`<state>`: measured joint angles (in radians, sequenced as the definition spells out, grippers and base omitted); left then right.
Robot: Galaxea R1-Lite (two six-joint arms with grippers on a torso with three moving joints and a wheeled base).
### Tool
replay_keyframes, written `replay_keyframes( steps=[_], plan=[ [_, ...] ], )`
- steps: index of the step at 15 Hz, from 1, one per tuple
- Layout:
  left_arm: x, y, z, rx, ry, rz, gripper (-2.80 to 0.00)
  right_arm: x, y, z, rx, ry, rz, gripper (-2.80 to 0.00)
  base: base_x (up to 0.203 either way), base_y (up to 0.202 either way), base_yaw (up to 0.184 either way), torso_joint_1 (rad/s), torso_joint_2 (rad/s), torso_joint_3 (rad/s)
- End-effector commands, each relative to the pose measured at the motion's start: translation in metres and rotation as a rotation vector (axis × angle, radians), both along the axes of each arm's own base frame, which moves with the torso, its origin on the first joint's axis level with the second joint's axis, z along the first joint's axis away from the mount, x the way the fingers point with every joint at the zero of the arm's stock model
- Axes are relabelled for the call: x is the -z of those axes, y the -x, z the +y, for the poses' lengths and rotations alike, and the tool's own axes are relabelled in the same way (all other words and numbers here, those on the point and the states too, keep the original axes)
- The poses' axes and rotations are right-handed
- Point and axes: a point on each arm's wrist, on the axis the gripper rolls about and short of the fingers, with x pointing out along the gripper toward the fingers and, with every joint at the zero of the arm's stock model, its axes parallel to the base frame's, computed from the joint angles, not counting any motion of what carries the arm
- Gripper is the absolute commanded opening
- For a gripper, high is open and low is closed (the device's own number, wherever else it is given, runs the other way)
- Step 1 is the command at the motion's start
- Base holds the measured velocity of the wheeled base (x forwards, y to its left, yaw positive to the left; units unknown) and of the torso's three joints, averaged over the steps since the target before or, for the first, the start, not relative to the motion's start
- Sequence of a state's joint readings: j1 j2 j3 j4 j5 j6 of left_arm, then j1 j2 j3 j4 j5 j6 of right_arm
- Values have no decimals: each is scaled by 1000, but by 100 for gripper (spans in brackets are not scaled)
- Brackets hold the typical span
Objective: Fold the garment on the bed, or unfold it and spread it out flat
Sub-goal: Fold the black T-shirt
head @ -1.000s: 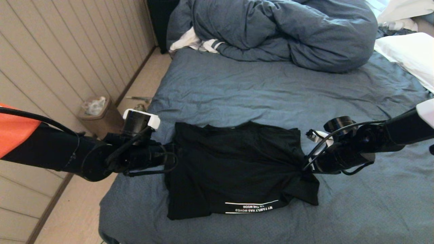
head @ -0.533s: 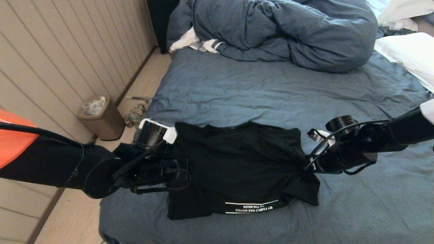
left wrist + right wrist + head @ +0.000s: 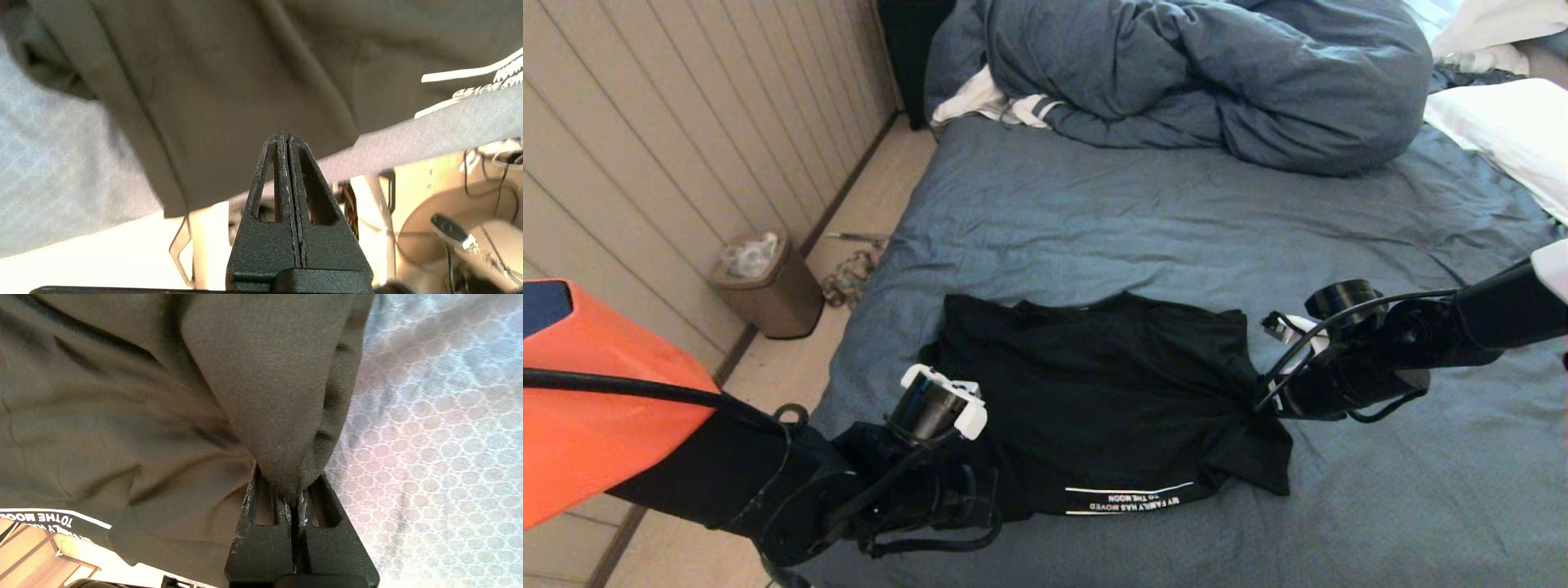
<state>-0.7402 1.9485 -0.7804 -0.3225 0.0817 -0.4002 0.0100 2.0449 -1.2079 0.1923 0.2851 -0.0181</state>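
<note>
I have the T-shirt point(image 3: 1111, 408) lying near the front edge of the bed point(image 3: 1176, 212), its long side running across my view from nine o'clock to three o'clock, the white lettering along the hem at six o'clock.

My right gripper point(image 3: 1262, 400) sits at the shirt's three o'clock edge, clamped tight on a bunched fold of black fabric; the right wrist view shows the cloth point(image 3: 282, 416) drawn up into a peak between the closed jaws.

My left gripper point(image 3: 286, 141) is at the shirt's near-left corner, around seven o'clock. In the left wrist view its jaws are pressed fully together, tips lying over the edge of the shirt point(image 3: 229, 81). I see no fabric pinched between them, so I judge this hand is closed on nothing, though I cannot rule out a thin layer caught at the very tips.

What the next move turns on: the shirt lies at one o'clock from the left gripper, which is the nearer arm to that loose corner. With only the right side held, I'd expect any pull toward three o'clock to drag the shirt instead of stretching it. I'd reopen the left and retake that corner first.
</note>
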Motion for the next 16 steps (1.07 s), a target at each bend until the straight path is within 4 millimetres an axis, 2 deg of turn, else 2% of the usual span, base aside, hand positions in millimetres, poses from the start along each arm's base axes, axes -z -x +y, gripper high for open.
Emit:
replay_keyframes(
  steps=[1, 4, 6, 9, 11, 13, 16],
  plan=[
    [19, -1, -3, -1, -27, 26, -280, 1, 0, 1, -3, -1, 4, -280, 0, 0, 0, 0, 0, 0],
    [37, -16, -5, -54, -46, -10, -280, 0, 2, 1, -7, -2, 6, -280, 0, 0, 0, 0, 0, 0],
    [38, -25, -2, -78, -45, -18, -280, -2, 5, 0, -2, 3, 6, -280, 0, 0, 0, 0, 0, 0],
    [39, -26, -1, -81, -47, -18, -280, -9, 7, -2, 2, 3, -12, -280, 0, 0, 0, 0, 0, 0],
    [39, -26, -1, -82, -46, -18, -280, -5, 6, -1, -3, 13, -8, -280, 0, 0, 0, 0, 0, 0],
    [38, -26, -1, -81, -45, -21, -280, -7, -2, -8, 14, 15, -27, -280, 0, 0, 0, 0, 0, 0],
    [37, -26, -1, -80, -45, -23, -280, -13, -8, -32, 51, 35, -61, -280, 0, 0, 0, 0, 0, 0]
  ],
)
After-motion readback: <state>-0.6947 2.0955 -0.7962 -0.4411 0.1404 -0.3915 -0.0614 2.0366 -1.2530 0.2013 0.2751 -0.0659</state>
